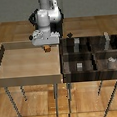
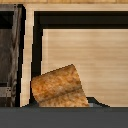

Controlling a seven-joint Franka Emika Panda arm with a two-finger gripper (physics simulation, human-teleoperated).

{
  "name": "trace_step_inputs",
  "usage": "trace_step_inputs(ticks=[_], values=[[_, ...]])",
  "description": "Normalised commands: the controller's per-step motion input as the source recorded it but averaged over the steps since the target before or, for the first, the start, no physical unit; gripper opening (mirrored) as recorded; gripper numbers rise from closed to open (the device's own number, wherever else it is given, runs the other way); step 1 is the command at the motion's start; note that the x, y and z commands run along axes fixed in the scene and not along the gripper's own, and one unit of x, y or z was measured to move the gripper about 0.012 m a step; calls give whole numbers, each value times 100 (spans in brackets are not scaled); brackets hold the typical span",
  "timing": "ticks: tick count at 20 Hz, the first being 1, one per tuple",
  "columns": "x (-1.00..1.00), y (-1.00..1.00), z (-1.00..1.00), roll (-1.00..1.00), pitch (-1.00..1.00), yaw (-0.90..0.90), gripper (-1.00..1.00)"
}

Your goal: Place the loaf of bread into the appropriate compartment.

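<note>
The loaf of bread (image 1: pixel 46 48) is a tiny orange-brown lump hanging just under my gripper (image 1: pixel 45 47), over the far right part of the light wooden tray (image 1: pixel 4 53). In the wrist view the loaf (image 2: pixel 57 87) fills the near field, brown and speckled, tilted, close against the hand, with the tray floor (image 2: pixel 85 55) well below it. The fingers themselves are hidden; the gripper looks shut on the loaf. The dark compartment box (image 1: pixel 65 58) stands to the exterior view's right of the gripper, and its edge shows in the wrist view (image 2: pixel 10 55).
The dark box is split into several compartments, some holding small grey blocks (image 1: pixel 80 65) (image 1: pixel 111 60). A small dark item (image 1: pixel 69 34) sits behind the box. Both the tray and the box stand on thin legs over a wooden floor.
</note>
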Motion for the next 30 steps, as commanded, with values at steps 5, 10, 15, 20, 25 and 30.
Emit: trace_step_inputs(ticks=[5, 10, 15, 20, 25, 30], values=[[0, 100, 0, 0, 0, 0, -100], [0, 100, 0, 0, 0, 0, -100], [3, 100, 0, 0, 0, 0, -100], [60, 0, 0, 0, 0, 0, -100], [60, 0, 0, 0, 0, 0, 100], [0, 0, 0, 0, 0, 0, 100]])
